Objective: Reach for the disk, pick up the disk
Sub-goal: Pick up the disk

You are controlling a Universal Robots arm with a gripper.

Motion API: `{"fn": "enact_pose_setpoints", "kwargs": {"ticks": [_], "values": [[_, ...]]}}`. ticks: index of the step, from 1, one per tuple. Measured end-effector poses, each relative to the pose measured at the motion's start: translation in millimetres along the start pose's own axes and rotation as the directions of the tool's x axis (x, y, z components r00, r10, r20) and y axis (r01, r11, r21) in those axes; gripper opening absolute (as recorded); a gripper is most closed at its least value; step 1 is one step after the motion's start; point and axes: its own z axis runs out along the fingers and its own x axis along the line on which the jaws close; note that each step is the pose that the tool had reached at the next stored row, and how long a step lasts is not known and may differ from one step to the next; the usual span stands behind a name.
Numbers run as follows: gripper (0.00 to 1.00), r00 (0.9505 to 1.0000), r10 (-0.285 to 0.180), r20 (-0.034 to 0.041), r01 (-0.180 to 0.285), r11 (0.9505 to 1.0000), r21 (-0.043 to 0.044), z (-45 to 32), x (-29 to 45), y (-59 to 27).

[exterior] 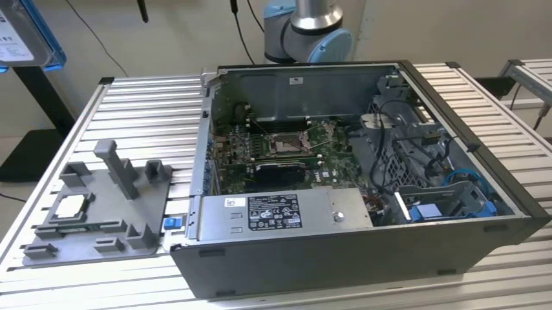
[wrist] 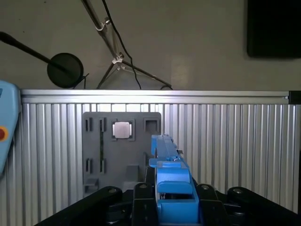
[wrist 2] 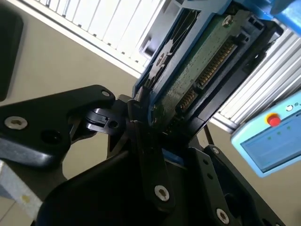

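Note:
The disk (wrist 2: 202, 61) is clamped in my gripper (wrist 2: 164, 117), which is shut on it. Its green circuit-board side and connector face the second wrist view, framed by the bright blue bracket. In the first wrist view the disk (wrist: 171, 174) stands edge-on between the black fingers (wrist: 141, 193) of my gripper (wrist: 171, 195), high above the slatted table. At the top of the exterior view's left the disk (exterior: 22, 35) hangs in the air, well clear of the table and cut by the picture's edge.
An open computer case (exterior: 483, 226) lies on the slatted aluminium table (exterior: 147, 110), with the arm's base (exterior: 311, 29) behind it. A grey fixture plate (exterior: 103, 206) carries a small silver chip (exterior: 71, 205). A light blue pendant (wrist 2: 268, 141) sits nearby.

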Motion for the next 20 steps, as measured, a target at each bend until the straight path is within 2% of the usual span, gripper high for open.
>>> {"fn": "enact_pose_setpoints", "kwargs": {"ticks": [5, 14, 20], "values": [[0.0, 1.0, 0.0, -0.0001, 0.0, 1.0, -0.0002, -7.4, -0.6, 0.1], [0.0, 1.0, 0.0, 0.0011, 0.0, 1.0, 0.0001, -7.4, -0.5, -0.2], [0.0, 1.0, 0.0, 0.0018, 0.0, 1.0, -0.0002, -7.7, -0.7, -9.4]]}}
